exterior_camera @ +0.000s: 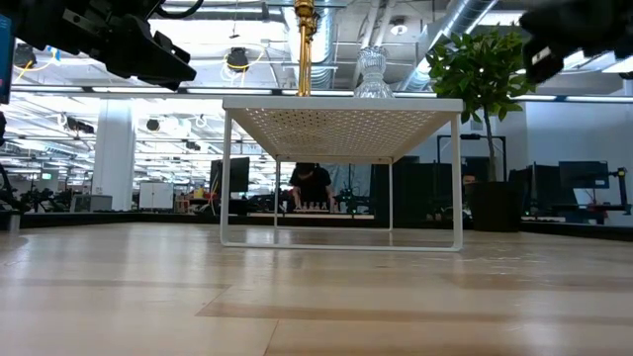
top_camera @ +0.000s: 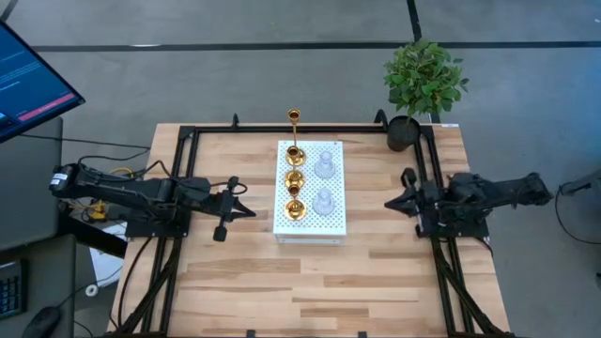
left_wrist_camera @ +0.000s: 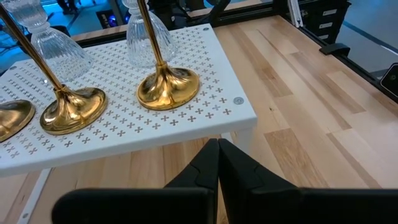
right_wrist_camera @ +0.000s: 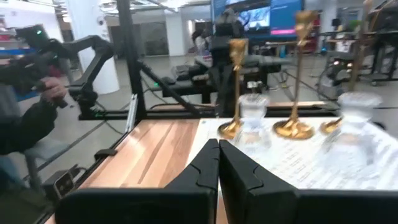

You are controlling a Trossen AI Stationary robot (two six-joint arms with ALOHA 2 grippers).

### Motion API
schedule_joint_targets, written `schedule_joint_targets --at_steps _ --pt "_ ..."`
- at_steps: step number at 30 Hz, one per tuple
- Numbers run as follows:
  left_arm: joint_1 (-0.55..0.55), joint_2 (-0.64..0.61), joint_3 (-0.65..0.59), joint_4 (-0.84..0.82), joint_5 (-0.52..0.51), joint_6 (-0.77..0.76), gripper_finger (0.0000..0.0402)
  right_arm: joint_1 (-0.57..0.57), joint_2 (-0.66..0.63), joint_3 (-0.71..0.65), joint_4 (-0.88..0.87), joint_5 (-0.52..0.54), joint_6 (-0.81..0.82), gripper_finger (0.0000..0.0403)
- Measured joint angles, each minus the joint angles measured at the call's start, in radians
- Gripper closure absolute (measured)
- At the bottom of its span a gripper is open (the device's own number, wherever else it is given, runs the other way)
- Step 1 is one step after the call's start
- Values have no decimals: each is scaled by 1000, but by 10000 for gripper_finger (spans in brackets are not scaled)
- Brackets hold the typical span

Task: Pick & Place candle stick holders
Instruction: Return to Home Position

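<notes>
While upright, 5 holders (top_camera: 295,208) on shelf (top_camera: 310,230)

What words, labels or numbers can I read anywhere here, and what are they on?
None can be read.
Monitor beside the table: lines on its screen, too small to read.
Background screens in the room: blurred, unreadable.
White shelf and candle stick holders: no markings visible.

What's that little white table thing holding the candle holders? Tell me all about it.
It's a small white shelf, metal by the look, with a flat rectangular top punched with tiny cross-shaped holes, rounded corners and thin legs. It stands level in the middle of the wooden table. Three gold candle holders line one side, two clear glass ones the other. Nothing else touches it.
</notes>
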Motion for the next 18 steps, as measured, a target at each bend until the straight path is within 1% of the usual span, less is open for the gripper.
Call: schedule_joint_targets --at_steps 3,9,18 --pt "0 0 0 1 0 0 394 0 -8 -75 73 -29 4 403" --pt "0 0 0 1 0 3 394 1 -31 -189 158 -34 -2 403" --pt "0 0 0 1 0 3 394 1 -156 -232 117 -52 -41 403"
